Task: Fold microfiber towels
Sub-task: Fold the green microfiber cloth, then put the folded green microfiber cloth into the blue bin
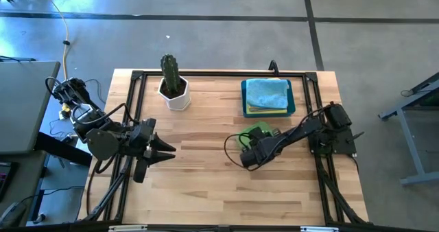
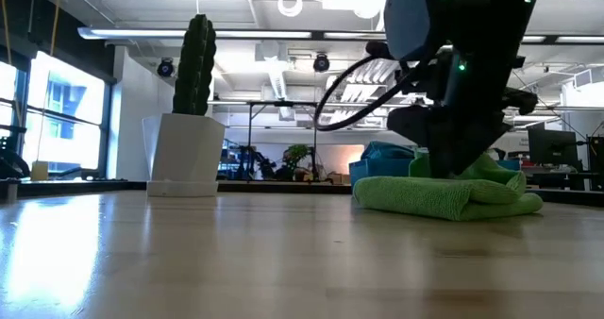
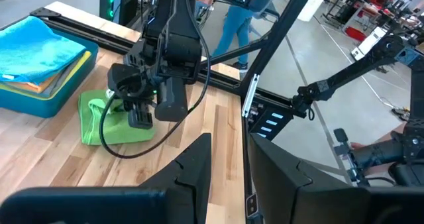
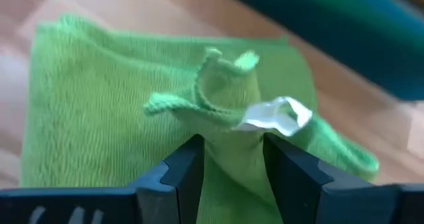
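A lime green towel (image 1: 260, 131) (image 4: 99, 118) lies folded on the table at right of centre, just in front of the blue bin. My right gripper (image 4: 232, 151) (image 1: 247, 152) slants down onto it, jaws open, with a raised corner of the towel bearing a white tag (image 4: 275, 114) standing between its fingers. My left gripper (image 1: 161, 148) hangs open above the table's left side and holds nothing. A light blue towel (image 1: 267, 91) lies on top of a yellow one in the bin. My right gripper straddles the towel's upturned corner fold (image 4: 232, 141) from above, slanting down from the table's right side. The bunched cloth stands in the gap, not yet gripped by the fingers. The rest of the towel lies flat on the table (image 2: 444, 194).
The blue bin (image 1: 245, 103) stands at the far right. A cactus in a white pot (image 1: 173, 88) stands at the far left. Black frame rails (image 1: 206, 74) run along the table's edges. A person's legs (image 3: 238, 18) show beyond the table. Bare wood lies across the near half.
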